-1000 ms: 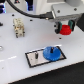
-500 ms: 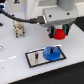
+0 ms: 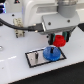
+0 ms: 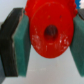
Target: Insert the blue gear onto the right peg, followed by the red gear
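Exterior view: blue gear sits on the plate at its right end; 1 bare peg stands at its left. Red gear hangs above the blue gear, in the tool.

Wrist view: tool pads pinch red gear on 2 sides.

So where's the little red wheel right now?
The red gear is clamped in the gripper, held in the air just above and to the exterior view's right of the blue gear on the plate.
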Controlling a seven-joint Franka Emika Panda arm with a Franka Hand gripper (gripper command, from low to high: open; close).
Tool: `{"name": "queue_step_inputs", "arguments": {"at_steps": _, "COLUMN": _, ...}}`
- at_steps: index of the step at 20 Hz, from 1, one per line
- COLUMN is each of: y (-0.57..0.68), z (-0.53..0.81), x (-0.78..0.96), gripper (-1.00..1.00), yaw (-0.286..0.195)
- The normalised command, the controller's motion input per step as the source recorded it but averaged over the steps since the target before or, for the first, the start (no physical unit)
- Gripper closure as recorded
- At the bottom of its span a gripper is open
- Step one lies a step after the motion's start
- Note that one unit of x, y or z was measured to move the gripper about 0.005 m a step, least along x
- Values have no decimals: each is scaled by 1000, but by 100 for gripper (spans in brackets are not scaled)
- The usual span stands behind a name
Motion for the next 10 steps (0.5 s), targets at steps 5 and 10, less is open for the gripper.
{"name": "queue_step_inputs", "arguments": {"at_steps": 5, "y": -173, "z": -121, "x": 136, "gripper": 100, "yaw": 0}}
{"name": "queue_step_inputs", "arguments": {"at_steps": 10, "y": -185, "z": -227, "x": 68, "gripper": 100, "yaw": 0}}
